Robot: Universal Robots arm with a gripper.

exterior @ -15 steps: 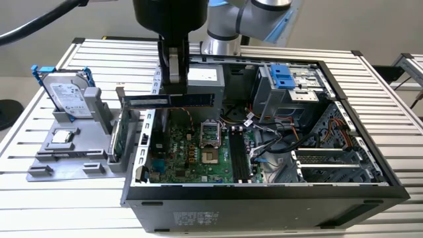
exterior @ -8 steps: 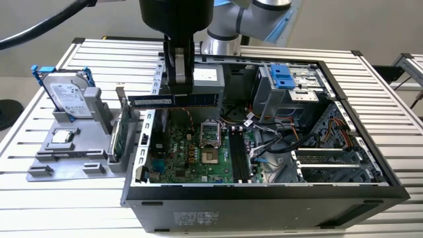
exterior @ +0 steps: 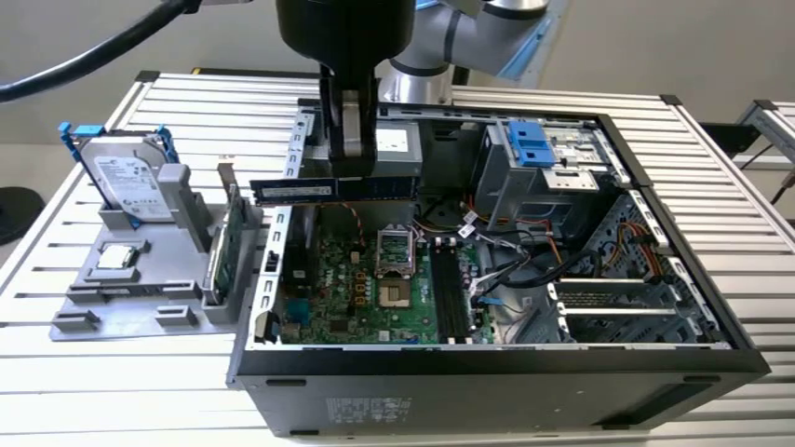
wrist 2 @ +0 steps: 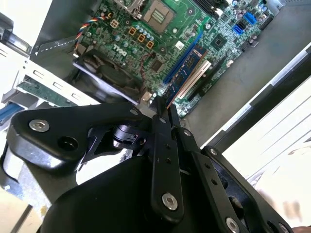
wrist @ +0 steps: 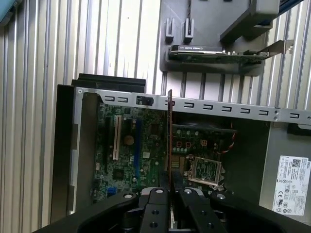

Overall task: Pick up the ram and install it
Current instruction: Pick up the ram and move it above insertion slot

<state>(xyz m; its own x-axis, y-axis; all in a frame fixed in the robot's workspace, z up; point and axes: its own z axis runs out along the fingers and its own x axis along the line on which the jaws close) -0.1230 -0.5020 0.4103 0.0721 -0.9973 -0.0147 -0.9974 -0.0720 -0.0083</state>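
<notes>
Dark-blue ram (exterior: 311,190) hangs level above the open computer case (exterior: 497,372) on the worktop (exterior: 186,102), clamped in the hand (exterior: 352,170). In the second wrist view, the fingers (wrist 2: 162,155) pinch its edge above the motherboard (wrist 2: 146,48). In the first wrist view, the ram (wrist: 169,131) shows edge-on.

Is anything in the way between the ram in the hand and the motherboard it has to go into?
Nothing visible does. The hand holds the ram over the open case, and the motherboard below looks clear; loose cables lie beside the long black slots, toward the exterior view's right.
</notes>
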